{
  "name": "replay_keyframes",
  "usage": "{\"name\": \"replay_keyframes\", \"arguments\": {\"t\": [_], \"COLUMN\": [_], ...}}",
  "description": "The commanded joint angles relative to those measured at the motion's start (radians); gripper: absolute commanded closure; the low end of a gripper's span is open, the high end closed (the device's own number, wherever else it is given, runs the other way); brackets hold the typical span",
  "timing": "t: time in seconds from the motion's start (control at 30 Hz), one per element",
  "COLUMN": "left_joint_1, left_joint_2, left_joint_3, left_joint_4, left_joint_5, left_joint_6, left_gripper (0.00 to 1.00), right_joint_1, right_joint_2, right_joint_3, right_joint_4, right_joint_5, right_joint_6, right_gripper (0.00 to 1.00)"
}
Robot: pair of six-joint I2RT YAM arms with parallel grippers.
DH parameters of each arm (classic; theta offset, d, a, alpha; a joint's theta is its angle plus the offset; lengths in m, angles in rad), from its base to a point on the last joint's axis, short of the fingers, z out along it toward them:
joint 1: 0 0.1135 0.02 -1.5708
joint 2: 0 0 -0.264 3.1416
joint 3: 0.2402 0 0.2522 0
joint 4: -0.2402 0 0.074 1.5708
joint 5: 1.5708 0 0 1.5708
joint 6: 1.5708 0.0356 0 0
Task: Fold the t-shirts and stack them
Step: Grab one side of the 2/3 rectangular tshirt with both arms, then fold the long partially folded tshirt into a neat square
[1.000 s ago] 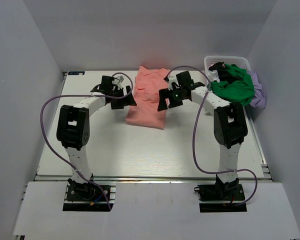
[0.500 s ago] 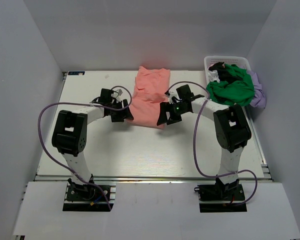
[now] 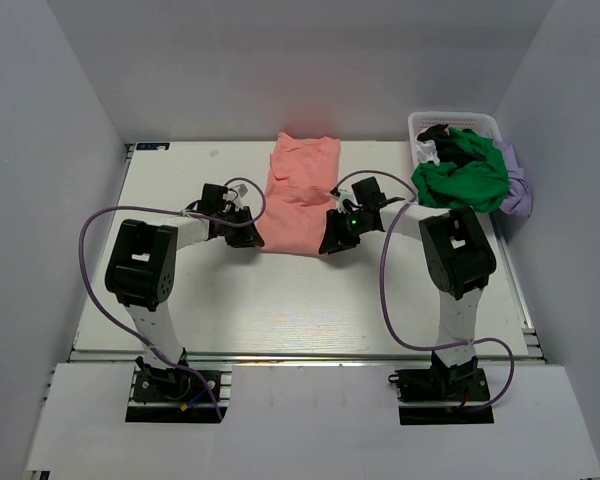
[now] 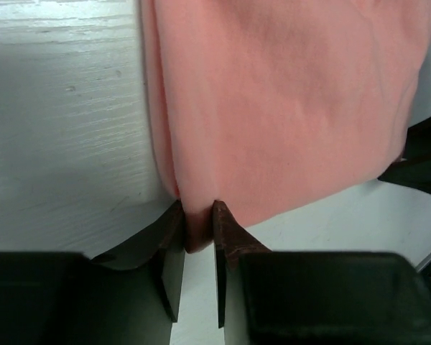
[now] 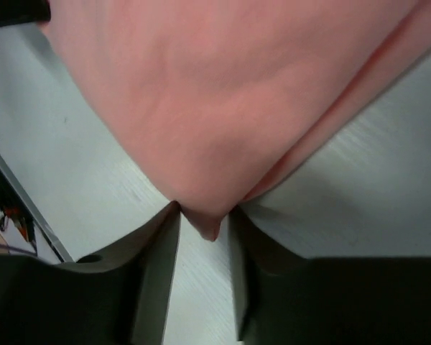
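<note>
L gripper (image 4: 197,215) is down low on the table (image 3: 280,300), fingers narrowed to a slit w/ the near-left corner of the salmon-pink t-shirt (image 3: 298,195) pinched between them. R gripper (image 5: 205,215) sits at the near-right corner, fingers mostly closed, cloth tip in the gap touching both. Real grip or not, can't tell. Shirt lies mid-table, running toward the far edge. Far right: white basket (image 3: 420,122), green t-shirt (image 3: 465,175) heaped on it, lilac t-shirt (image 3: 518,190) hanging off its right side.

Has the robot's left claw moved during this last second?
Yes. The left gripper has come toward the near edge of the table, from beside the middle of the salmon-pink t-shirt to its near left corner.
</note>
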Motion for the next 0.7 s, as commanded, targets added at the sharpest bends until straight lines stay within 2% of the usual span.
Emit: {"name": "replay_keyframes", "arguments": {"t": [0.0,0.07,0.1,0.13,0.33,0.53,0.67], "left_joint_1": [-0.005,-0.005,-0.005,-0.005,-0.014,-0.045,-0.054], "left_joint_2": [0.012,0.002,-0.007,-0.023,-0.259,-0.441,-0.518], "left_joint_3": [-0.02,-0.029,-0.029,-0.048,-0.179,-0.202,-0.039], "left_joint_4": [0.02,0.029,0.029,0.0,-0.096,-0.283,-0.483], "left_joint_5": [0.059,0.068,0.069,0.069,0.053,0.119,0.093], "left_joint_6": [0.007,-0.003,-0.003,-0.012,-0.013,-0.003,0.07], "left_gripper": [0.7,0.77,0.96,1.0,1.0,1.0,1.0], "right_joint_1": [-0.002,0.001,0.004,0.002,0.016,0.036,0.038], "right_joint_2": [0.02,-0.003,-0.012,-0.023,-0.256,-0.421,-0.508], "right_joint_3": [-0.02,-0.037,-0.064,-0.074,-0.227,-0.25,-0.192], "right_joint_4": [0.066,0.081,0.081,0.074,-0.046,-0.318,-0.442], "right_joint_5": [0.035,0.038,0.04,0.043,0.052,0.025,-0.021], "right_joint_6": [0.012,0.022,0.026,0.024,-0.037,-0.094,-0.119], "right_gripper": [0.64,0.82,0.97,1.0,1.0,1.0,1.0]}}
